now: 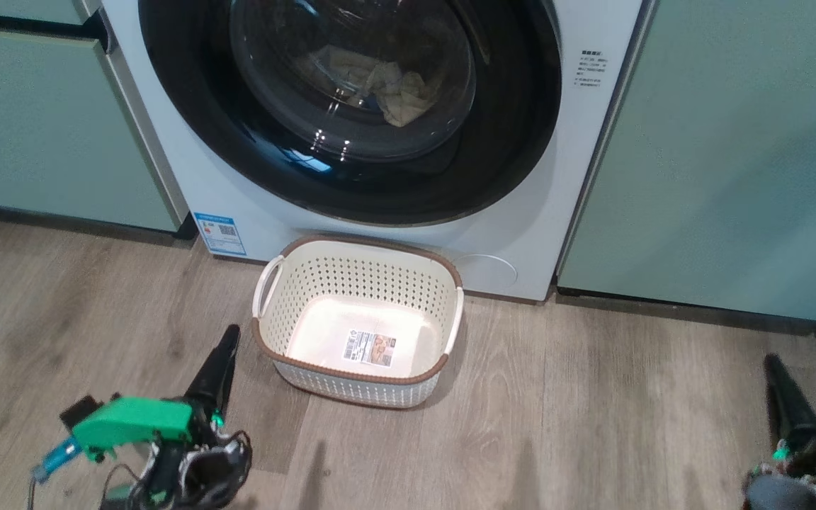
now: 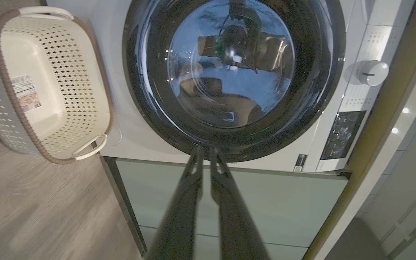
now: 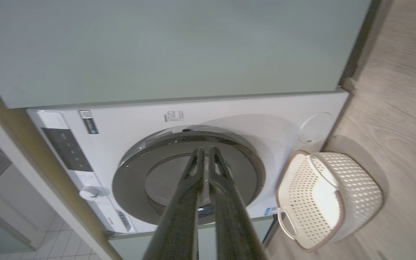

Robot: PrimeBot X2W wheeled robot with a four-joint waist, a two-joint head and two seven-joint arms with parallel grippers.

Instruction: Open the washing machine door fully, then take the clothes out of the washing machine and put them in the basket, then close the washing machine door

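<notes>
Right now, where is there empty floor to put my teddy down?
Widest bare floor: between the basket and the right gripper, in front of the green cabinet. Another patch lies left of the left gripper. Tight: between left gripper and basket, and between basket and washing machine.

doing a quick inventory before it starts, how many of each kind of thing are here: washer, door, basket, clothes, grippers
washing machine: 1
washing machine door: 1
basket: 1
clothes: 1 heap seen through the door, pieces uncountable
grippers: 2, left gripper and right gripper
total: 6
</notes>
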